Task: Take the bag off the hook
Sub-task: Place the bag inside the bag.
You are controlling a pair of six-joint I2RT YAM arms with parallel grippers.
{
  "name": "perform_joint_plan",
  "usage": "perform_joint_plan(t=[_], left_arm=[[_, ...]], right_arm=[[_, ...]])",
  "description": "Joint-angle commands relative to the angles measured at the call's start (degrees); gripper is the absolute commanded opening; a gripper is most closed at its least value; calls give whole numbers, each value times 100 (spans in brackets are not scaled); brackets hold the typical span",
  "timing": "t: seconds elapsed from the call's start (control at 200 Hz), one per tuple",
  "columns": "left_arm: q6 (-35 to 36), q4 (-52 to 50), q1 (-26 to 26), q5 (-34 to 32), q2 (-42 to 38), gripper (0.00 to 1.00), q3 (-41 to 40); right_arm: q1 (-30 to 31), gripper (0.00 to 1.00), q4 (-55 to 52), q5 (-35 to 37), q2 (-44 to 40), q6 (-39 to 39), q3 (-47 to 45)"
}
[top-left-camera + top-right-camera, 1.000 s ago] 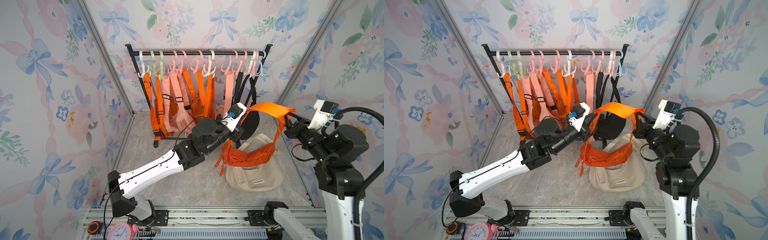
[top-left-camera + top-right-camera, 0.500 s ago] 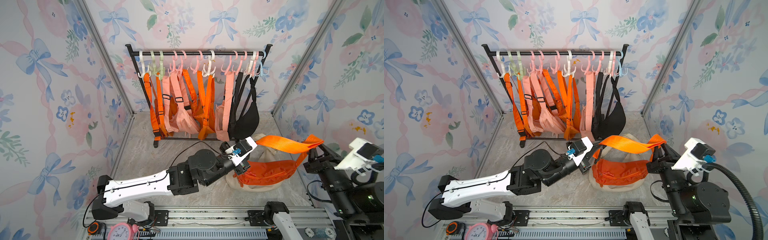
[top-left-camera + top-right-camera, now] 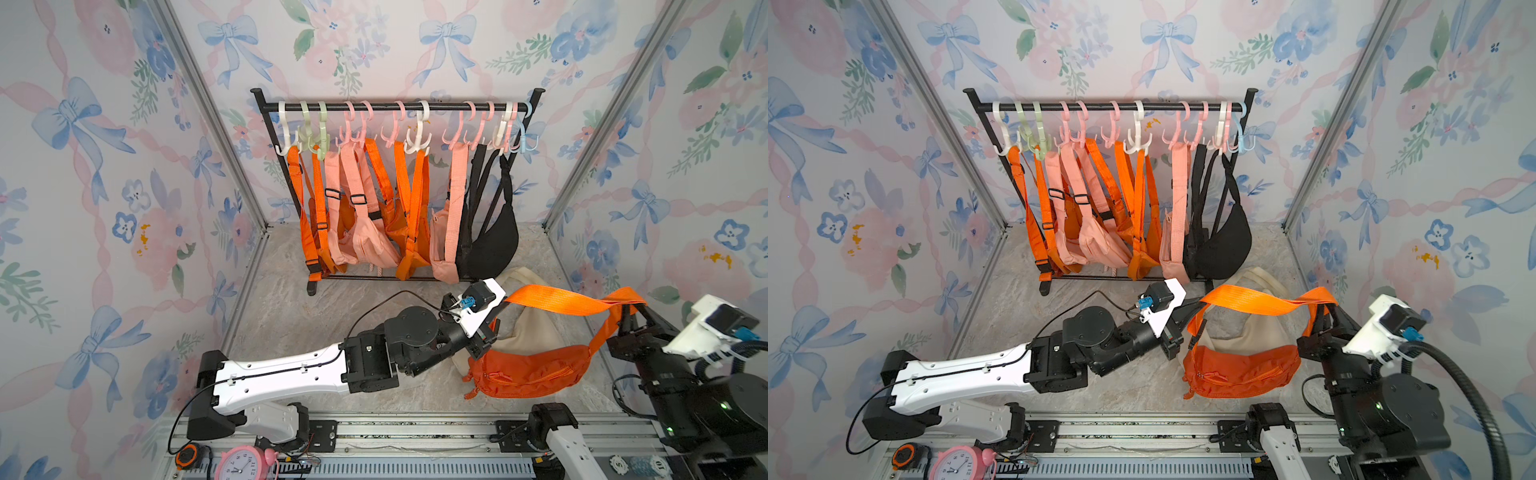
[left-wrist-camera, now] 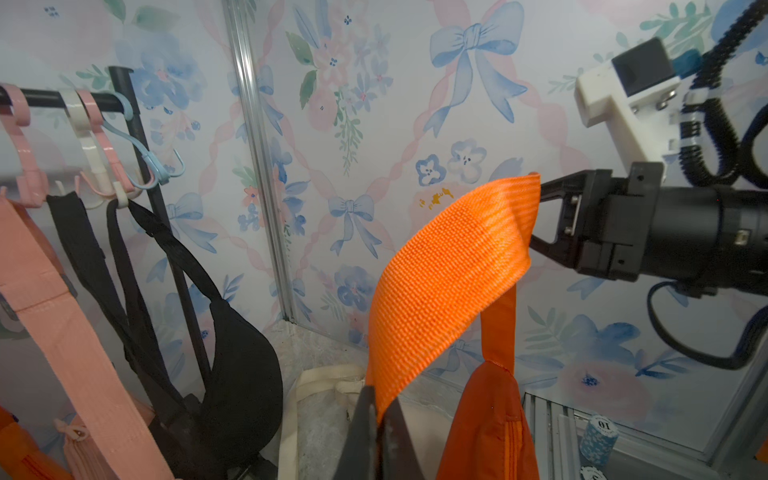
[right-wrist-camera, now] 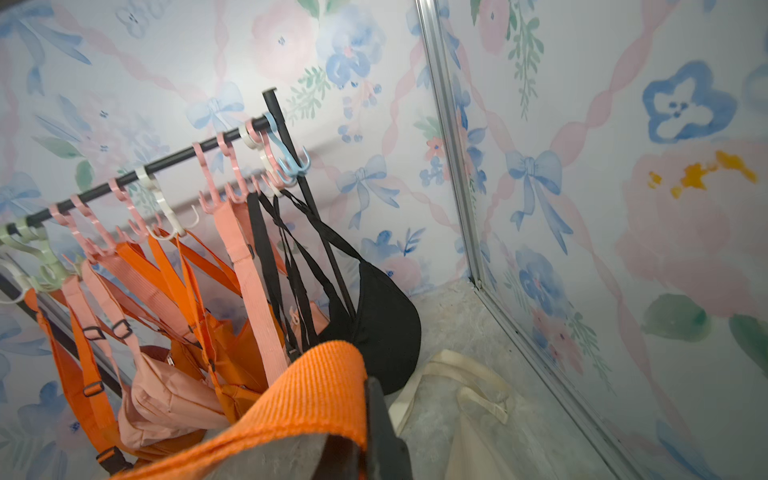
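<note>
Orange bag [image 3: 528,370]: unhooked, lower right, clear of the rack [image 3: 395,107].
Strap [image 3: 557,297]: I've both jaws, left and right, clenched on it.
Table [image 3: 291,299]: set-down remains, I reckon.

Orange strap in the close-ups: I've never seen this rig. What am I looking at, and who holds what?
Two robot arms work in a wallpapered booth. The wide pictures come from one overhead camera pair; each close-up from a camera on an arm's wrist. The left gripper and the right gripper are each shut on the orange woven strap of an orange fabric waist bag, off the black metal rack. It hangs over a cream cloth bag lying on the marble-patterned floor. Orange, pink and black bags hang from the rack's plastic hooks.
</note>
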Motion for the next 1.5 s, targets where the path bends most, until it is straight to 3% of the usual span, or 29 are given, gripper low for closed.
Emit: perform_joint_plan(t=[0.0, 0.095, 0.27, 0.575, 0.675, 1.22, 1.495], left_arm=[[-550, 234, 248, 178, 502, 0, -156], [-670, 260, 419, 241, 1081, 0, 16], [-804, 254, 727, 358, 1910, 0, 388], [-975, 318, 1139, 98, 2340, 0, 262], [-954, 362, 1321, 110, 2474, 0, 283], [-11, -472, 1582, 104, 4819, 0, 2779], [8, -743, 1854, 457, 5486, 0, 3487]], right_arm=[[100, 0, 405, 739, 81, -159, -691], [94, 0, 650, 1085, 315, -200, -1259], [-89, 0, 1181, 1057, 767, 22, -1825], [-1794, 0, 1989, -661, 1335, 678, -2671], [-2095, 0, 2372, -1066, 1637, 913, -2914], [-2150, 1, 4079, -1101, 3553, 1201, -3248], [-2208, 5, 4343, -1073, 4324, 1128, -3043]])
